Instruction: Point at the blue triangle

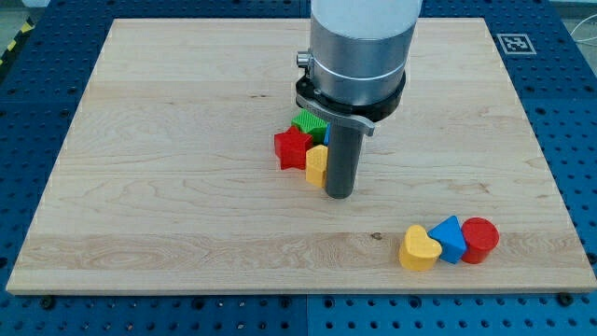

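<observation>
The blue triangle [450,238] lies near the view's bottom right, wedged between a yellow heart [419,249] on its left and a red cylinder [480,240] on its right. My tip [339,195] rests on the board near the middle, well to the left of and above the blue triangle. It stands right beside a yellow block [317,163] in a central cluster with a red star [292,147] and a green block [309,125]. A sliver of a blue block [326,136] shows behind the rod.
The wooden board [187,140] lies on a blue perforated table. The arm's grey cylindrical body [359,47] hangs over the central cluster and hides part of it. A marker tag [515,42] sits at the board's top right corner.
</observation>
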Robot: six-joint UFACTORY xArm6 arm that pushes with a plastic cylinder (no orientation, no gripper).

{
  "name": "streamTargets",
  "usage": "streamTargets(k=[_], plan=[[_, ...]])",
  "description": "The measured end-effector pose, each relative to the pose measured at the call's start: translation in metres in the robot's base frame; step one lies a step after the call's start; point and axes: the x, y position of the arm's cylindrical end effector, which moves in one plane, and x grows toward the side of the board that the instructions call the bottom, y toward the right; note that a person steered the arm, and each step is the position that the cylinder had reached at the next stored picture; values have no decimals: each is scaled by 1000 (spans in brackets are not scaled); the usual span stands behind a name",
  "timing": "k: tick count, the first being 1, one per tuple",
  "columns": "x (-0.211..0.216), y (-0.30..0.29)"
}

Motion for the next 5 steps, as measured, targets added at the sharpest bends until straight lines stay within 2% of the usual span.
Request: streamTargets(k=[2,5], plan=[[9,0],[104,15]])
